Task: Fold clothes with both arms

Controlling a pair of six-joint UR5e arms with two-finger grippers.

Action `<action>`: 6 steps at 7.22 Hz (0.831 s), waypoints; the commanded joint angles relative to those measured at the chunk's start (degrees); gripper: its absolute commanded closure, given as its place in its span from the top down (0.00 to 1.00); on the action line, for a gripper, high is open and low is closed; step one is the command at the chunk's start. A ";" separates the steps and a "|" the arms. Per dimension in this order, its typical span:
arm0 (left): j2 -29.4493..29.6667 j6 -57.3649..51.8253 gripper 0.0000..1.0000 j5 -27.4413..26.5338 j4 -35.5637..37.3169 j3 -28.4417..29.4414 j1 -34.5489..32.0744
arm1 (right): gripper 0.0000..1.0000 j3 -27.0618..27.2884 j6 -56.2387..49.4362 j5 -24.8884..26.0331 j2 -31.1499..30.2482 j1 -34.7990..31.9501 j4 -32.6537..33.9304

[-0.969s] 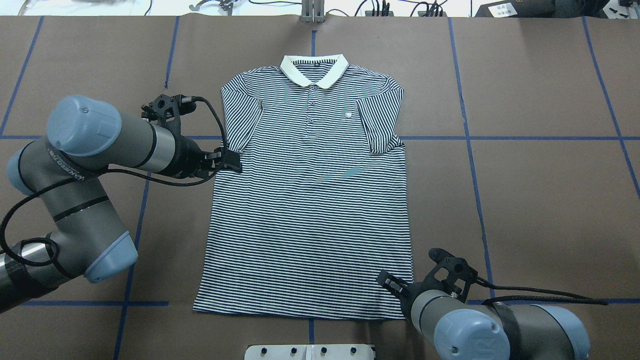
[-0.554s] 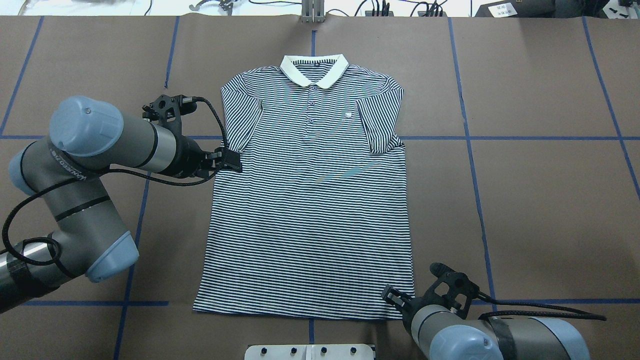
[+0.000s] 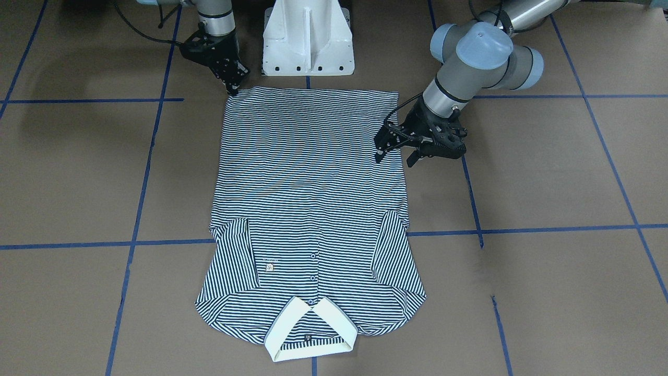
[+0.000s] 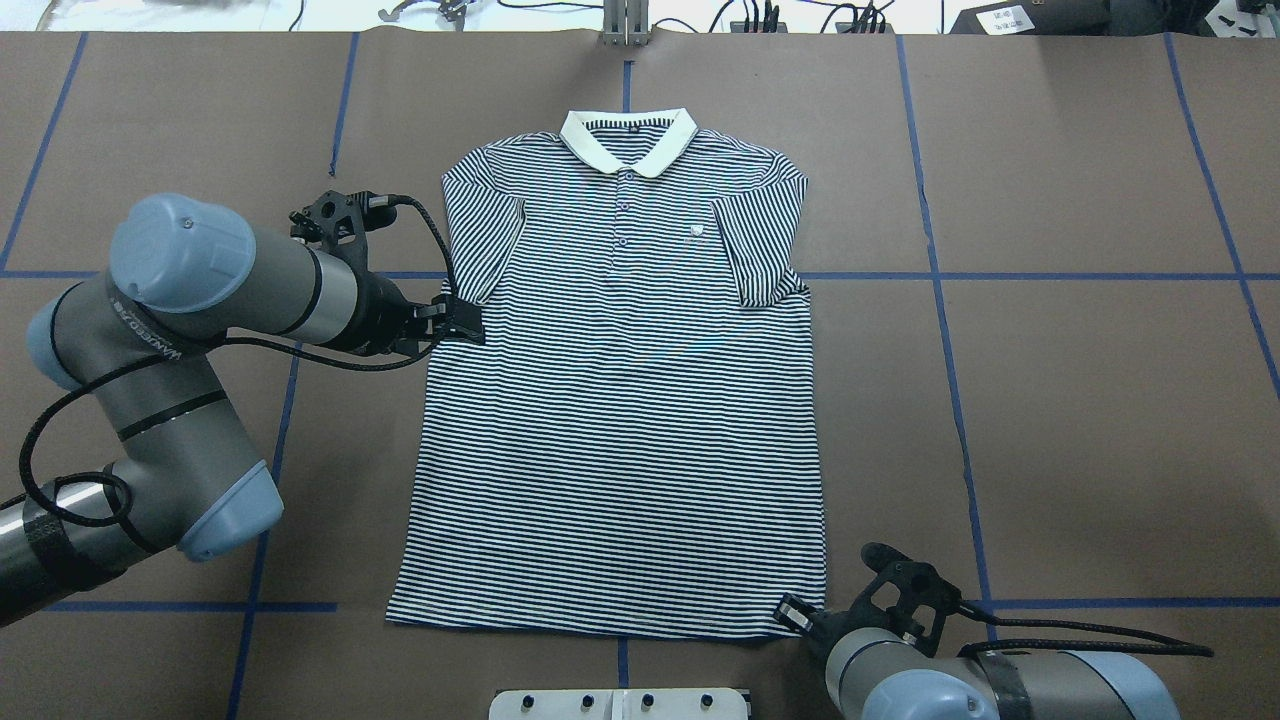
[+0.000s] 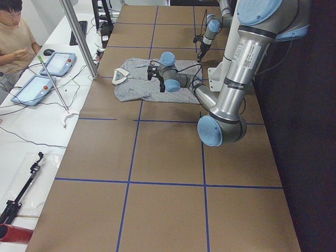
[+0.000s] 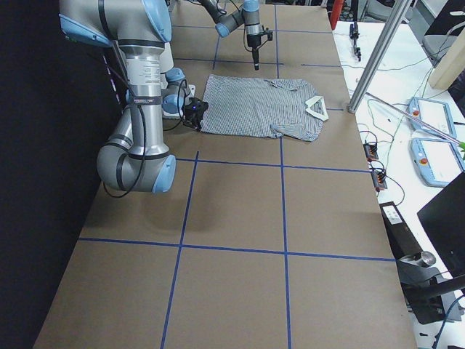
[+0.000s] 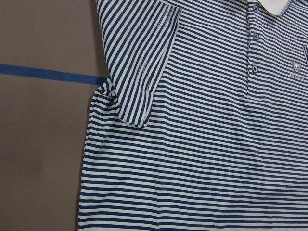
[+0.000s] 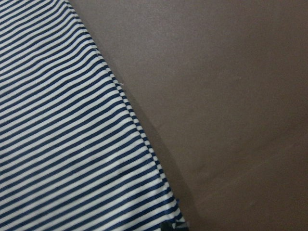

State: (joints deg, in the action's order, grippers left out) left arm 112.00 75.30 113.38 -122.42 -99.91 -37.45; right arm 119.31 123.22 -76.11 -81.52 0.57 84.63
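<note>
Overhead exterior view: polo shirt (image 4: 615,420) flat at centre of surface (image 4: 1080,420), long axis running away from the robot, collar (image 4: 672,140) farthest; left tool (image 4: 465,323) at its side edge, right tool (image 4: 797,612) at hem corner, finger spacing indiscernible for both.

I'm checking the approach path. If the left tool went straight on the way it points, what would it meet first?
The striped polo shirt: the left tool points at its side edge just below the sleeve; height above the cloth is unclear.
</note>
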 commanded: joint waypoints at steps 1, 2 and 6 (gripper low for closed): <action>0.15 0.54 0.87 0.00 -0.01 -0.02 -0.08 | 0.00 0.91 0.00 0.00 -0.04 0.57 0.01; -0.20 3.25 0.88 -0.35 0.25 -0.98 -0.08 | 0.00 4.05 -0.34 -0.09 -0.47 0.57 1.40; -5.11 13.70 0.88 -18.41 20.16 -17.76 14.81 | 0.00 7.78 -2.10 -0.53 -0.65 -1.01 5.10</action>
State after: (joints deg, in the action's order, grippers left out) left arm 108.50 85.96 101.08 -108.97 -113.53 -28.98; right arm 126.88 121.70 -76.61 -82.16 0.03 89.53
